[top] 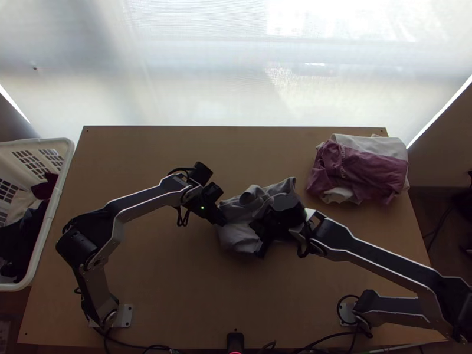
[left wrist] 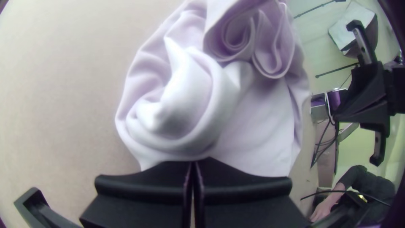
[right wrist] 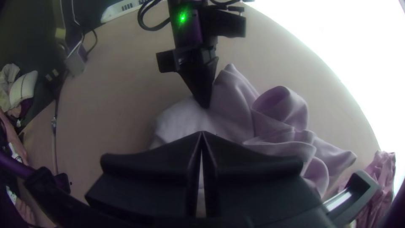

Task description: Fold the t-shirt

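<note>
The pale grey t-shirt [top: 239, 233] lies bunched at the middle of the table; in the left wrist view the t-shirt [left wrist: 261, 122] shows rolled folds and a smoother panel. My left gripper [top: 222, 222] is at its left edge, and in the left wrist view the left gripper [left wrist: 193, 164] is shut with its tips tucked into the fabric. The right gripper [top: 260, 254] is over the shirt's near right part. In the right wrist view the right gripper [right wrist: 202, 134] is shut, its tips in front of the t-shirt [right wrist: 236, 114], with no cloth seen pinched.
A pile of pink and white clothes [top: 369, 171] lies at the table's far right corner. A white laundry basket [top: 44, 253] with dark clothes stands beyond the left edge. Bare wood [top: 177, 277] surrounds the shirt at the front and back.
</note>
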### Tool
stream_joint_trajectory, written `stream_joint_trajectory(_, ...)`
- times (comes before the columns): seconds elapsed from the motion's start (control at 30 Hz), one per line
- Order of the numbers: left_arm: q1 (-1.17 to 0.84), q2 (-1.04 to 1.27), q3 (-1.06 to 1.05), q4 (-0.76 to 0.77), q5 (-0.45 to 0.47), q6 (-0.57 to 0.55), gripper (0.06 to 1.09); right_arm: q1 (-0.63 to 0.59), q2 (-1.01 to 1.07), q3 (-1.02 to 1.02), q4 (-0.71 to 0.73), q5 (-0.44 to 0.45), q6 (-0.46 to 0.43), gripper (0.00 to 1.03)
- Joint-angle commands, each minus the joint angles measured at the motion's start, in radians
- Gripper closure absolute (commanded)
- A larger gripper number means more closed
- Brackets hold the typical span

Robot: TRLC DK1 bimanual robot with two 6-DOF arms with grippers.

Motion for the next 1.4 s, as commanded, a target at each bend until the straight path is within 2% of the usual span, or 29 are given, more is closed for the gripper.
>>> stream_joint_trajectory(0.0,0.019,-0.006,-0.007,-0.007,-0.002,0.0,1.05,0.048,0.141,0.042,0.043,-0.003,0.016,1.0)
stream_joint_trajectory(0.13,0.026,-0.006,-0.012,-0.007,-0.002,0.005,1.05,0.047,0.186,0.042,0.067,-0.001,0.003,1.0)
stream_joint_trajectory(0.37,0.031,-0.006,-0.013,-0.009,-0.002,0.009,1.05,-0.013,0.258,0.042,0.099,0.002,-0.073,1.0)
stream_joint_trajectory(0.9,0.036,0.006,-0.01,-0.01,-0.01,0.029,1.05,-0.349,0.296,0.017,0.118,0.003,-0.227,1.0)
stream_joint_trajectory(1.2,0.036,0.008,-0.007,-0.01,-0.013,0.036,1.05,-0.499,0.12,-0.081,0.113,0.002,-0.235,1.0)
stream_joint_trajectory(1.37,0.033,0.017,0.007,-0.01,-0.017,0.037,1.05,-0.542,-0.061,-0.196,0.037,0.002,-0.216,1.0)
